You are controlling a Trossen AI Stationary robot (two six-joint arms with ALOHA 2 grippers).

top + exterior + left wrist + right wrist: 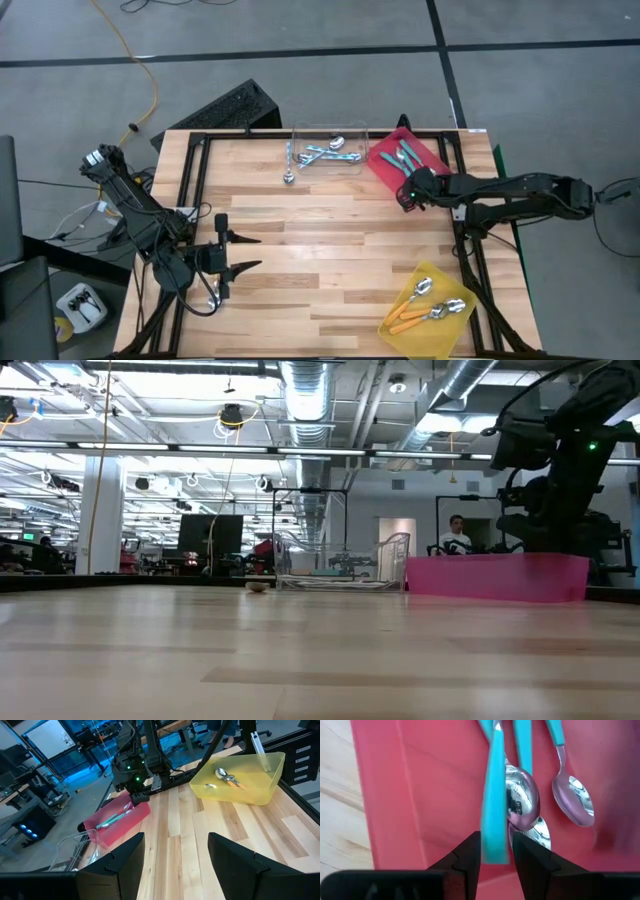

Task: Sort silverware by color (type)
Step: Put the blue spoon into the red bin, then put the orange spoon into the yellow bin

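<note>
The red tray [385, 165] at the far right holds several teal-handled spoons [570, 800], bowls toward the near side. My right gripper [495, 857] points steeply down over the tray's near end [408, 198]. Its fingers stand narrowly apart on either side of the free end of one teal spoon handle [495, 810]. Light-blue spoons [325, 155] lie in the clear tray [355, 135]. One spoon [289, 176] lies on the table beside it. Orange spoons [425, 310] lie in the yellow tray [400, 335]. My left gripper [248, 253] waits open at the near left. My right gripper has the teal handle's free end [495, 847] between its two fingers, which come from above and lie across the handle. Thin slits show on both sides, and I cannot tell whether a finger touches it. The handle runs away over the tray floor.
The three trays stand along the table's far and right sides. Bare wood [320, 250] lies between them and my left gripper. A black frame [200, 180] rims the table. In the low view a person [456, 535] shows in the room far behind the table.
</note>
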